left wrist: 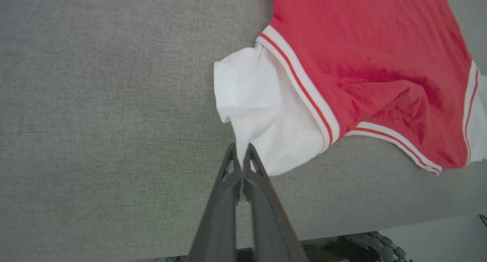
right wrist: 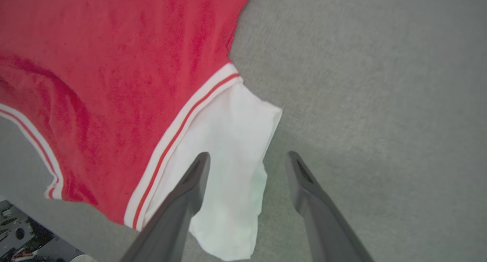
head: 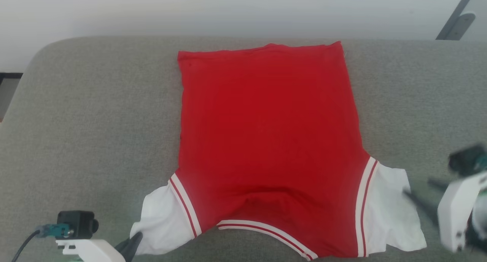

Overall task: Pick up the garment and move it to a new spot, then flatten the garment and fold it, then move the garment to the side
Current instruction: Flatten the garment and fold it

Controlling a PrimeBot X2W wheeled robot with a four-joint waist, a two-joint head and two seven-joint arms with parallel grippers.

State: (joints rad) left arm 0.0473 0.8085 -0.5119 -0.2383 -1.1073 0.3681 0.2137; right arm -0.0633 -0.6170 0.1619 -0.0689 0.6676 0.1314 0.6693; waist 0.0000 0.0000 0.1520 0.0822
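Pinching the outer corner of the white left sleeve between the pressed-together tips of the left pincer (left wrist: 240,155). Holding the right pincer (right wrist: 247,159) spread wide, straddling the edge of the white right sleeve, one finger over cloth and one over the bare grey worktop (head: 76,121), gripping nothing. Finding the garment (head: 266,132) lying flat mid-worktop, collar nearest, hem farthest. Probably working at both sleeves to draw out the creasing near the collar before folding. Catching in the left wrist view the cloth nipped between the fingertips, merely hinted at in the head view. Resolving in the right wrist view the finger gap blurred in the head view.
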